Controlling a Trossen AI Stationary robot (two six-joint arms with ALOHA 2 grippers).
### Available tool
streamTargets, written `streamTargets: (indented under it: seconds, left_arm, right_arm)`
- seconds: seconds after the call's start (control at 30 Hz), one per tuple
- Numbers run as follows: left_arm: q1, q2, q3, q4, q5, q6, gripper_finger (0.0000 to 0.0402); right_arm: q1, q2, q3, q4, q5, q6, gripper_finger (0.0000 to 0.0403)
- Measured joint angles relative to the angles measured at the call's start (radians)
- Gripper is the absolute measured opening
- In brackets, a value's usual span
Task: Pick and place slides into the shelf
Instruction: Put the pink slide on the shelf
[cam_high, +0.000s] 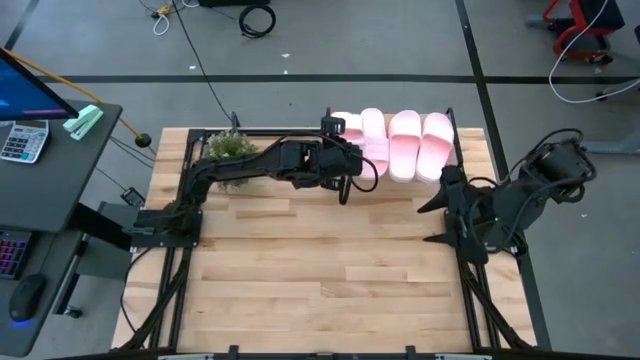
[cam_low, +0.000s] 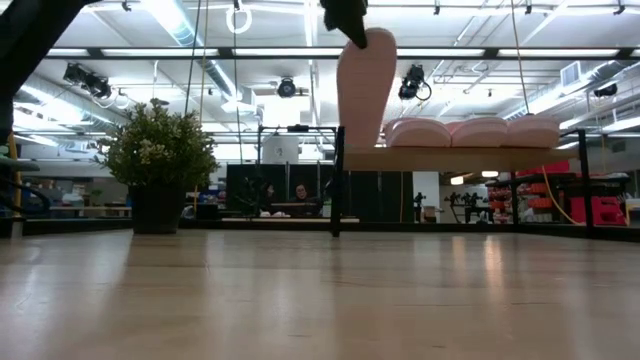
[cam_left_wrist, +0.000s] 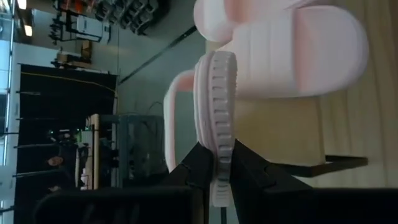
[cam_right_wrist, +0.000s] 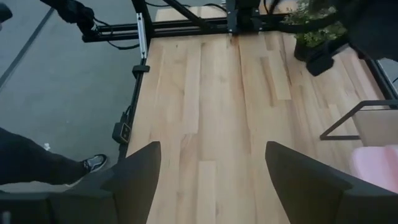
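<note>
Three pale pink slides (cam_high: 405, 145) lie side by side on the shelf board (cam_low: 470, 158) near the table's far edge. The fourth slide (cam_low: 364, 90) is held tilted at the shelf's left end, reaching forward from my left gripper (cam_low: 345, 18), which is shut on it. The wrist view shows this slide edge-on, with its ribbed sole (cam_left_wrist: 217, 106) and its strap (cam_left_wrist: 176, 118). Whether its lower end touches the board, I cannot tell. My right gripper (cam_right_wrist: 211, 180) is open over bare table to the right (cam_high: 440, 212), touching nothing. My left gripper pinches the fourth slide by one end of its sole (cam_left_wrist: 221, 180), one finger (cam_left_wrist: 198, 168) on each flat face. The fingers come from the near side, pointing forward and slanting down. The slide reaches forward from them, tilted, with its lower end (cam_low: 358, 145) level with the shelf board's left end.
A potted plant (cam_high: 232, 148) stands on the table left of the shelf, close to the left arm. Thin black uprights (cam_low: 337, 185) carry the shelf board above the tabletop. Bare planks (cam_high: 320, 260) fill the table's near half. People sit far back in the room (cam_low: 285, 195).
</note>
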Motion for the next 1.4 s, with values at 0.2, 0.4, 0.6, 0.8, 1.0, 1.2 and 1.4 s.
streamTargets:
  seconds: [0.2, 0.4, 0.6, 0.8, 1.0, 1.2, 1.4]
  left_arm:
    - [0.013, 0.009, -0.001, -0.039, 0.058, 0.064, 0.0043]
    - [0.01, 0.01, -0.001, -0.091, 0.163, 0.074, 0.0043]
    - [0.003, 0.039, -0.001, -0.119, 0.238, 0.076, 0.0043]
    - [-0.02, 0.127, 0.0, -0.116, 0.269, 0.129, 0.0043]
    - [-0.024, 0.171, -0.001, -0.082, 0.255, 0.193, 0.0043]
    - [-0.02, 0.15, -0.002, -0.082, 0.215, 0.284, 0.0043]
    - [-0.002, 0.115, -0.002, -0.158, 0.139, 0.282, 0.0037]
  right_arm:
    - [0.028, 0.023, 0.0, 0.0, 0.008, 0.007, 0.0295]
    - [0.029, 0.03, 0.0, 0.001, 0.009, 0.008, 0.0295]
    - [0.029, 0.03, 0.0, 0.001, 0.01, 0.011, 0.0295]
    - [0.029, 0.03, 0.0, 0.003, 0.009, 0.023, 0.0295]
    - [0.05, 0.03, 0.0, 0.003, 0.01, 0.045, 0.0295]
    - [0.092, 0.03, 0.0, 0.0, 0.042, 0.077, 0.0295]
    - [0.127, 0.03, 0.0, 0.001, 0.089, 0.088, 0.0295]
